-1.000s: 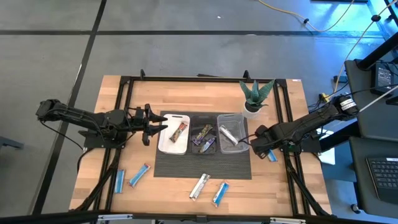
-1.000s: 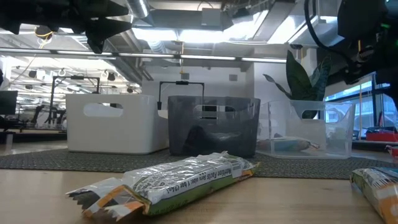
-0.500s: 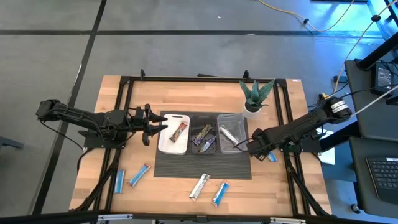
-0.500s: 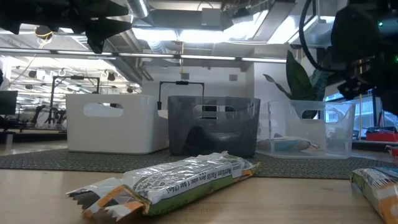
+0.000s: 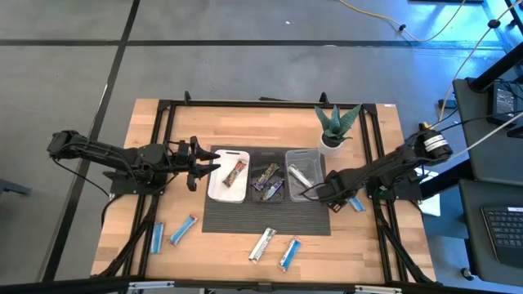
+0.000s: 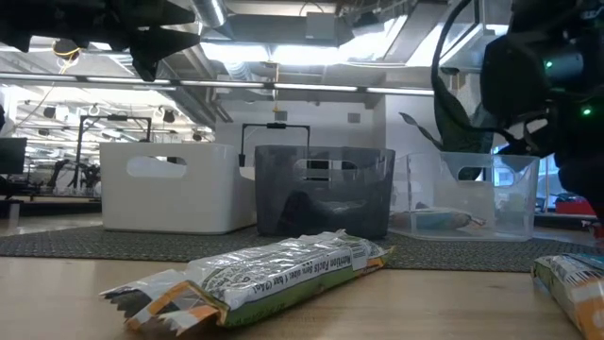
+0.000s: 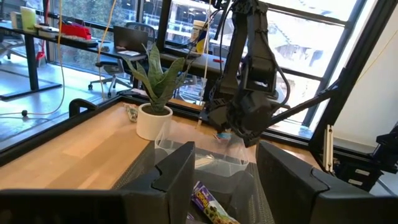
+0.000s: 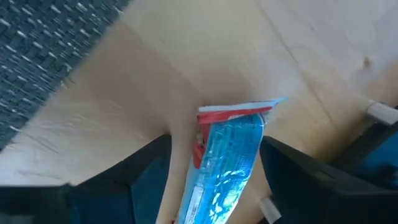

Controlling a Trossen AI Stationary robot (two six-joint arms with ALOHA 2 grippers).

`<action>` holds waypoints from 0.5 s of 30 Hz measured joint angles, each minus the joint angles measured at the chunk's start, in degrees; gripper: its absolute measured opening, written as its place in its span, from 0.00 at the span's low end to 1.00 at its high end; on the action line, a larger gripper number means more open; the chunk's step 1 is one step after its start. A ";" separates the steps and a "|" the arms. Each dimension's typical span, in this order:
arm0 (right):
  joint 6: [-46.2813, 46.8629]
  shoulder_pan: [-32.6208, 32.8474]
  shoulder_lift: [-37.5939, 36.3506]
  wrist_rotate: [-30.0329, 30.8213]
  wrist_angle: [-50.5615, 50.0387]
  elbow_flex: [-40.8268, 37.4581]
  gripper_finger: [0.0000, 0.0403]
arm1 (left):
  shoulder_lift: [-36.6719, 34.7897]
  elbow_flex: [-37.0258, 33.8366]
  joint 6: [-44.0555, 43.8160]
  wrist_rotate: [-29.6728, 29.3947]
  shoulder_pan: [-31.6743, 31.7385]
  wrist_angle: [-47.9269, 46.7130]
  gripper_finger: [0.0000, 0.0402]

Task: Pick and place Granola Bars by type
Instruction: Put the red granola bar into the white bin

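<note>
A blue granola bar [image 8: 229, 163] with a red end lies flat on the bare wood at the table's right, beside the dark mat. My right gripper [image 8: 224, 186] points steeply down over it, open, one finger on either side of the bar and not touching it; in the high view this gripper [image 5: 340, 198] stands just left of the bar [image 5: 358, 205]. My left gripper [image 5: 201, 166] waits level and open at the white tray's left edge, holding nothing. The white tray [image 5: 219, 189] holds a dark red bar [image 5: 237, 171], the black tray [image 5: 268, 178] purple ones, the clear tray [image 5: 315, 194] silver ones.
Loose bars lie on the wood near the front edge: two blue [image 5: 158, 237] [image 5: 184, 231], one silver [image 5: 262, 245], one blue [image 5: 289, 254]. A potted plant [image 5: 335, 126] stands behind the clear tray. The table's black frame rail [image 5: 382, 220] runs just right of the right gripper.
My right gripper has sunk toward the table and the blue bar, drifting a little toward the table's left and tipping steeper downward. Its fingers have stayed apart. The bar has not moved.
</note>
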 joint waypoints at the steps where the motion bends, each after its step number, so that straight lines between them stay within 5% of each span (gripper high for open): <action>1: -0.84 -0.20 0.21 -0.04 0.13 0.02 0.62 | 0.00 0.00 0.00 0.00 0.01 0.00 0.41; 15: -8.34 -1.37 0.47 -6.45 2.36 -0.06 0.62 | 0.00 0.00 0.00 0.02 0.01 0.00 0.41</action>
